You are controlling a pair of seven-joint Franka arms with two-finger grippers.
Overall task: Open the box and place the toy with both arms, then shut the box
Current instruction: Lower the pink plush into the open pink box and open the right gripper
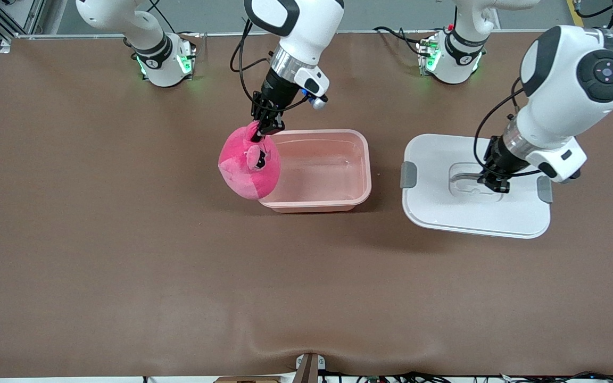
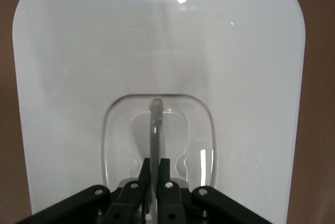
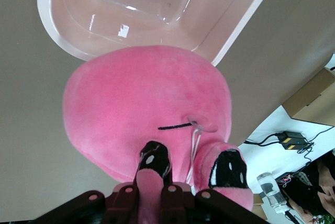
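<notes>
The pale pink tub [image 1: 333, 199] stands open in the middle of the table, with nothing inside it. My right gripper [image 1: 265, 129] is shut on one protruding eye of the hot-pink plush toy [image 1: 248, 167] and holds it in the air over the tub's rim at the right arm's end. In the right wrist view the toy [image 3: 146, 109] hangs over the tub's edge [image 3: 230, 41]. The white lid [image 1: 445, 213] hangs in the air toward the left arm's end. My left gripper [image 1: 493, 181] is shut on the lid's grey handle [image 2: 155, 130].
Two grey side clips [image 1: 408, 175] sit at the lid's ends. The brown table mat [image 1: 179, 276] stretches wide nearer the front camera. Both arm bases [image 1: 163, 64] stand along the table's edge farthest from that camera.
</notes>
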